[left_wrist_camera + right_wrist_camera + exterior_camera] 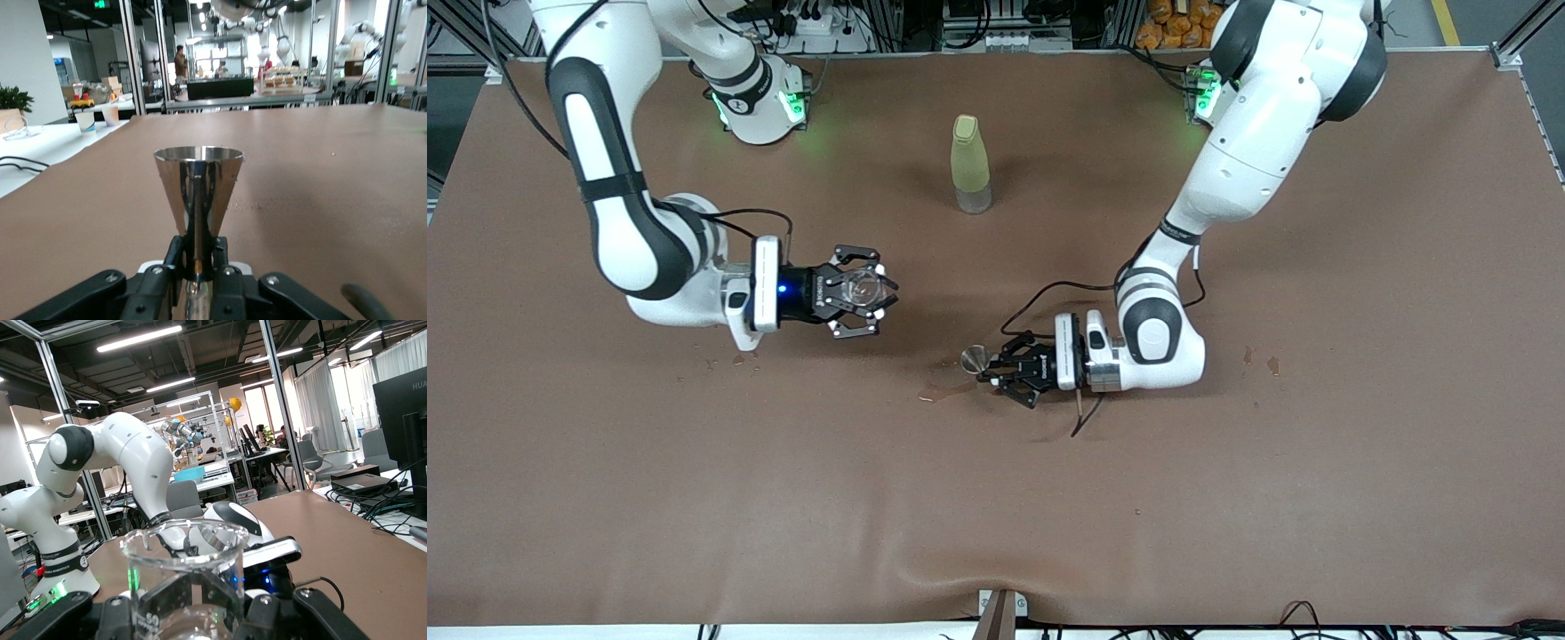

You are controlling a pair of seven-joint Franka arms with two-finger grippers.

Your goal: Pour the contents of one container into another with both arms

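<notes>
My right gripper [863, 302] is shut on a clear glass beaker [861, 289] and holds it upright above the table toward the right arm's end. In the right wrist view the beaker [183, 580] fills the space between the fingers [320, 613]. My left gripper [996, 364] is shut on the narrow waist of a shiny metal double-cone measuring cup [974, 358], low over the middle of the table. The left wrist view shows this cup [199, 180] upright, its open cone on top, with the fingers [223, 257] pressed on its waist.
A yellow-green bottle [970, 164] with a cap stands between the two arm bases, nearer the bases than both grippers. A wet patch [938, 391] lies on the brown table cover [996, 516] beside the metal cup. Small stains [1258, 358] mark the cover toward the left arm's end.
</notes>
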